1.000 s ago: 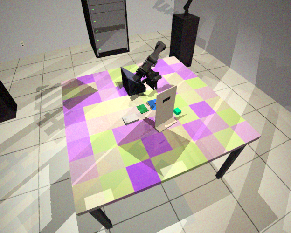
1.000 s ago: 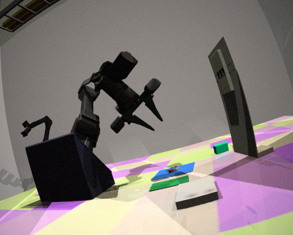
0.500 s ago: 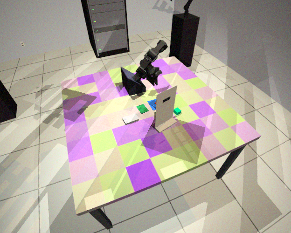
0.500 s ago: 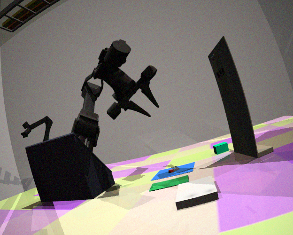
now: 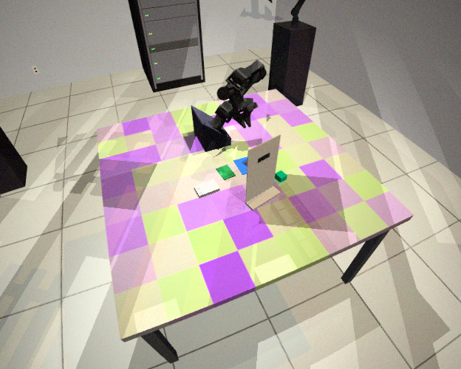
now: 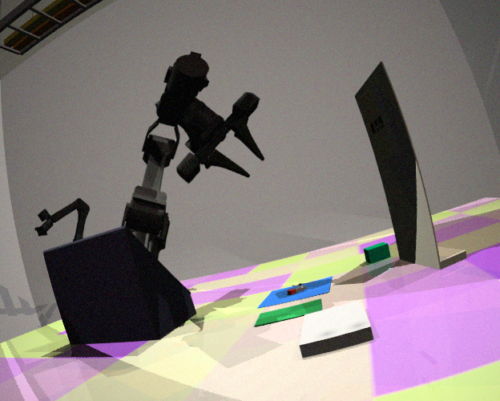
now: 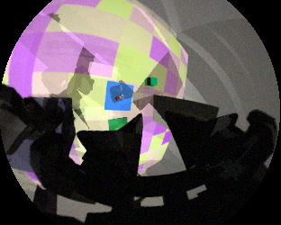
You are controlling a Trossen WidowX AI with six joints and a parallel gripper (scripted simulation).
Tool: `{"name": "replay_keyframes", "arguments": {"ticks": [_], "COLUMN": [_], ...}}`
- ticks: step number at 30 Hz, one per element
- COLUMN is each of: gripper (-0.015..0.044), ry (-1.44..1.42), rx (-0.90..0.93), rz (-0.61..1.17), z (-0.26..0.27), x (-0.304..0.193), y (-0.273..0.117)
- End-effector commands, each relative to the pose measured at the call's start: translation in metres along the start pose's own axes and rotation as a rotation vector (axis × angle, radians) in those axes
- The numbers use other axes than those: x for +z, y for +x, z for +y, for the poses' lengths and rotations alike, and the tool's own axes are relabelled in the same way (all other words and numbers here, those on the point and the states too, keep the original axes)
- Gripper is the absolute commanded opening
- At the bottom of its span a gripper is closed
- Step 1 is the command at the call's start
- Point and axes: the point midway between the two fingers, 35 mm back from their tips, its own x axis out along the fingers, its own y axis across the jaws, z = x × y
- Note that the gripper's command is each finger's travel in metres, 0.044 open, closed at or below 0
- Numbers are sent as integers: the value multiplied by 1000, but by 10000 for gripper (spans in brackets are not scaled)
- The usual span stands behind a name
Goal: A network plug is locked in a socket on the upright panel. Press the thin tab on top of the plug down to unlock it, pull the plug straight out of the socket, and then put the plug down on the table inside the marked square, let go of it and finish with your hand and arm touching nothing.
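Going from left to right in the exterior view, a small dark arm [image 5: 295, 14] [image 6: 82, 219] shows behind the dark, slanted base [image 5: 209, 135] [image 6: 112, 292] of the main arm [image 5: 240, 78] [image 6: 160, 100]. The end effector [image 5: 246, 125] [image 6: 256, 167] [image 7: 153, 115] hangs above the table [image 5: 215, 278] [image 6: 417, 358] [image 7: 83, 42], angled downward, its fingers moderately apart and nothing between them. Lower down, the plug [image 5: 246, 163] [image 6: 295, 289] [image 7: 119, 97], red at one end, lies out of the socket, on the blue square [image 5: 241, 166] [image 6: 319, 285] [image 7: 111, 104] and well apart from the fingers. Just beside that square is a flat green piece [image 5: 225, 172] [image 6: 288, 313] [image 7: 118, 123], then a white-topped box [image 5: 207, 188] [image 6: 336, 323]. Farther right are a green block [image 5: 281, 176] [image 6: 377, 253] [image 7: 153, 81] and the upright panel [image 5: 261, 176] [image 6: 390, 175] [image 7: 191, 109], with dark openings high on its face
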Motion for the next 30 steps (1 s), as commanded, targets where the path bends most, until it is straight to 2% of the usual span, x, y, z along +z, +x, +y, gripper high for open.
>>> {"name": "replay_keyframes", "arguments": {"ticks": [1, 9, 30], "gripper": [235, 440, 440], "ry": [-4, -4, -4], "rx": [-4, -4, -4], "rz": [-4, -4, -4], "z": [-2, -2, -2], "x": [1, 1, 1], "y": [-3, -3, -3]}}
